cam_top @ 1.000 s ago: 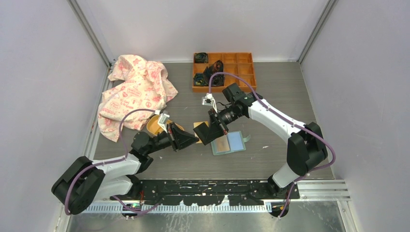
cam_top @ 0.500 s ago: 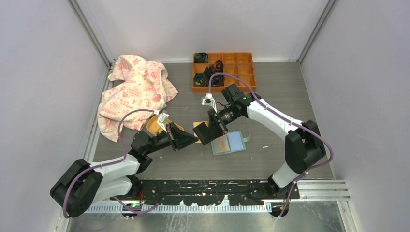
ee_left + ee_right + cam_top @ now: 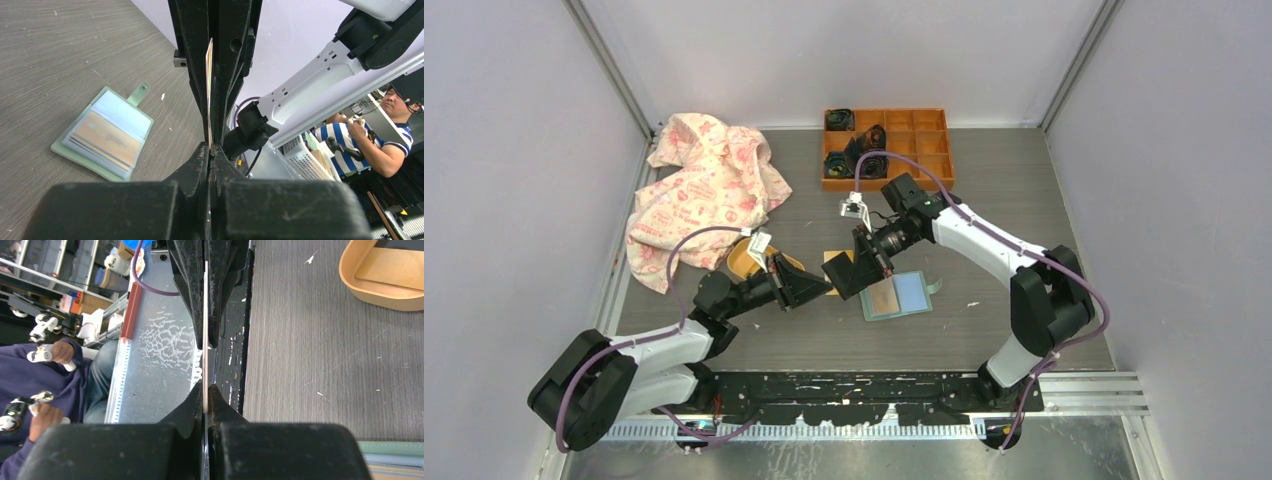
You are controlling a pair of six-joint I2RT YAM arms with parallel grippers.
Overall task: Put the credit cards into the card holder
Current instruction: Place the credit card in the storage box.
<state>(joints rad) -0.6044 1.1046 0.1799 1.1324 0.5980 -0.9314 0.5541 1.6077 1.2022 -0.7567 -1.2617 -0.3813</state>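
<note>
Pinching a card [image 3: 209,80] from opposite sides, the left claw [image 3: 822,290] and the right claw [image 3: 848,277] are meeting tip to tip above the middle of the desk. Both are closing tight on the card, which is being held roughly flat. It is looking like one card shared between them, though the wrist views are not ruling out two. The holder [image 3: 897,296] is lying open and flat on the desk, just right of the claws and slightly toward the near edge. Its clear sleeves are facing up, and its long axis is running roughly along the near edge with a slight tilt. The right claw is hanging nearer, almost over the holder's left end, while the left claw is reaching in from the left-edge side. So the right arm is looking better placed to carry the card across. Being roughly flat already, the card is not needing to be laid down from upright to line up with a sleeve mouth.
</note>
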